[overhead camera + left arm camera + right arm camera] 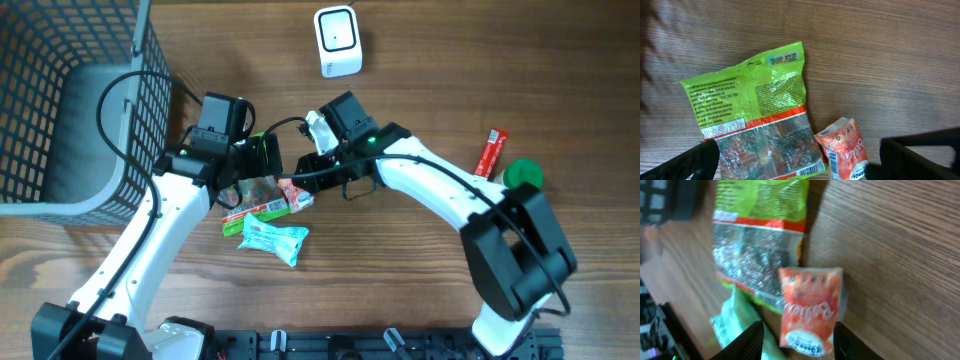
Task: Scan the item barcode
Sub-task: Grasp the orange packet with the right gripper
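Lime-green bag (755, 100), orange pouch (810, 305), brown wood-grain table (880, 60).

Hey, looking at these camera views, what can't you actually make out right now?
- Barcode on the green bag: left wrist view, too small to read.
- Its small print: same view, too small to read.
- Whether the right hand grips the orange packet: right wrist view, fingers flank it, contact unclear.
- Print on the teal packet: overhead view, too small.
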`<move>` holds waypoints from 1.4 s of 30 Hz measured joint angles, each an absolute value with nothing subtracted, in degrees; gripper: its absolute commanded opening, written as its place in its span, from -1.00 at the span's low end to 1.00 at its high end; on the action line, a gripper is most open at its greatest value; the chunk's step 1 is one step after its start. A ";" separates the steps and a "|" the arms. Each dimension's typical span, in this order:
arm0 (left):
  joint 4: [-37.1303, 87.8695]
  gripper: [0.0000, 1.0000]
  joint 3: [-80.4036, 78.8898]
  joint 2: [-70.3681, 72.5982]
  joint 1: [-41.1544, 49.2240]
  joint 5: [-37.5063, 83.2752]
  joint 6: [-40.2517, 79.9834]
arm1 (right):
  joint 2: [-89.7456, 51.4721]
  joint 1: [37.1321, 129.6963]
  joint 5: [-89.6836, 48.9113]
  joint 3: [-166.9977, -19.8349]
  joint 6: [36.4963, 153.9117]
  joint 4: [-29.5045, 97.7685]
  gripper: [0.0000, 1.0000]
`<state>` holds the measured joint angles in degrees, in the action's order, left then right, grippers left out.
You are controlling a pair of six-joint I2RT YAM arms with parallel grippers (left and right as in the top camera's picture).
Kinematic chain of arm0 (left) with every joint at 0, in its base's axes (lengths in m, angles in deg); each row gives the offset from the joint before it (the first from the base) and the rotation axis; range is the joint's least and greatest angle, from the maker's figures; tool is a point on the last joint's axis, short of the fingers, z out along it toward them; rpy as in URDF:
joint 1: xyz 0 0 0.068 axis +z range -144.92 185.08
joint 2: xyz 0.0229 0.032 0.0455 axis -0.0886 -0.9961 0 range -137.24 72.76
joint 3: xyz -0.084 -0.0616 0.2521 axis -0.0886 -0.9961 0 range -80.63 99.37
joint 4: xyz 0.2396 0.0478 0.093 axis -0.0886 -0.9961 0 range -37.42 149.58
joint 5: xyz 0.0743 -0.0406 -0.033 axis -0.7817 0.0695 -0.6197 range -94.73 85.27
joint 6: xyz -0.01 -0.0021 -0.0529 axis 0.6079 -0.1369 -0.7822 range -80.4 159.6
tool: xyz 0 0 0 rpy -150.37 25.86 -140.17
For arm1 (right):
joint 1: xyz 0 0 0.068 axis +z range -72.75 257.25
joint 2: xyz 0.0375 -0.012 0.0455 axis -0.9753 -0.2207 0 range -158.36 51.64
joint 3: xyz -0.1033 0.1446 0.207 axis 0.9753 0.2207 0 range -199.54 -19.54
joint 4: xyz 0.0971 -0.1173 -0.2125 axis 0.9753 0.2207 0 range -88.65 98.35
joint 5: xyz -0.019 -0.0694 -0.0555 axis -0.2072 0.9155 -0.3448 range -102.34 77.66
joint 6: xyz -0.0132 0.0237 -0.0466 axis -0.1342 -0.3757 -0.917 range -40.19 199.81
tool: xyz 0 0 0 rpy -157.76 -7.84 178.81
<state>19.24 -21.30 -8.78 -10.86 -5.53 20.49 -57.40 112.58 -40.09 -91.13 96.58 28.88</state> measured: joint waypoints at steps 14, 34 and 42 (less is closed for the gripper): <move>19.22 1.00 -21.30 -8.78 -10.86 -5.53 20.49 | -60.87 107.86 -51.78 -86.19 96.69 20.44 -0.31; 19.24 1.00 -21.30 -8.78 -10.86 -5.53 20.49 | -60.87 110.48 -52.81 -78.67 101.46 8.13 -0.91; 18.52 1.00 -21.30 -8.78 -10.86 -5.20 20.47 | -60.87 109.19 -54.49 -78.67 101.39 8.40 -0.91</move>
